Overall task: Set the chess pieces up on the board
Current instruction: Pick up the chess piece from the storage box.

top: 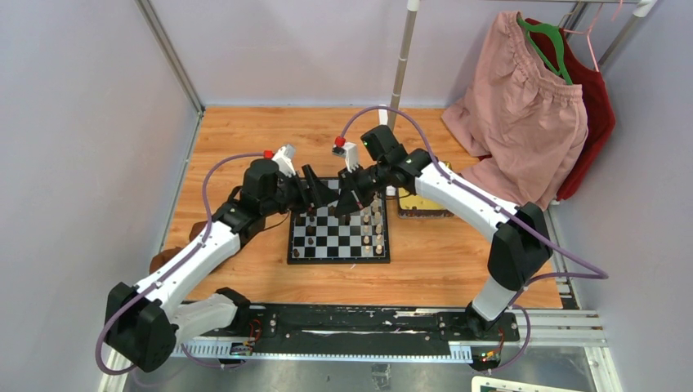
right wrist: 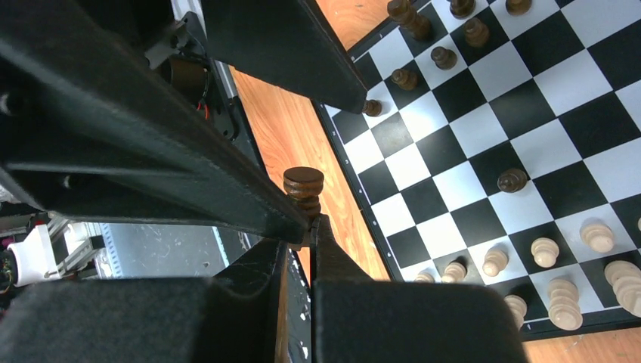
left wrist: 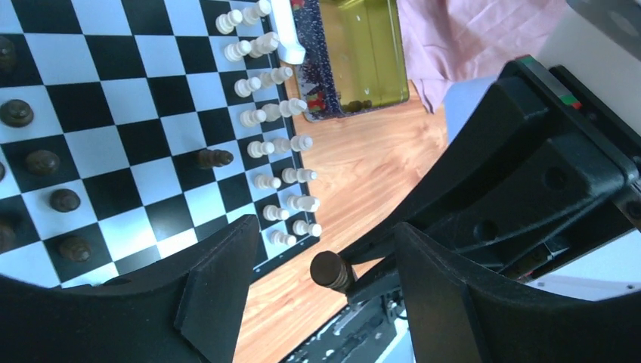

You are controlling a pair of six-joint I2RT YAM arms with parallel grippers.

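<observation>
The board (top: 327, 242) is a flat square of glossy black and silvery-white checks with a thin black rim, lying on the orange wood-grain tabletop (top: 229, 139). Turned cream pieces (left wrist: 280, 144) stand in two rows along its right-hand edge, and rounded dark pieces (left wrist: 41, 161) line the opposite side. One lone dark piece (left wrist: 214, 158) stands on a mid-board square. A shiny gold tray (left wrist: 363, 53) sits just beside the board's far right corner. Pink cloth (top: 523, 114) and a red garment (top: 595, 106) hang at the back right.

Both arms reach forward and bend inward, so their wrists meet above the far edge of the board.

The right gripper (right wrist: 306, 223) has matte black fingers drawn almost together. They pinch the stem of a dark turned-wood piece (right wrist: 304, 184) with a flat, disc-shaped top. The piece is held clear of the board, in the air above its far part.

The left gripper (left wrist: 325, 229) is spread wide. Its broad, padded black fingers (left wrist: 219, 287) stand on either side of that held piece. In the left wrist view there is a gap on both sides. In the right wrist view the piece's top sits right against one finger's edge, and I cannot tell whether they touch.
</observation>
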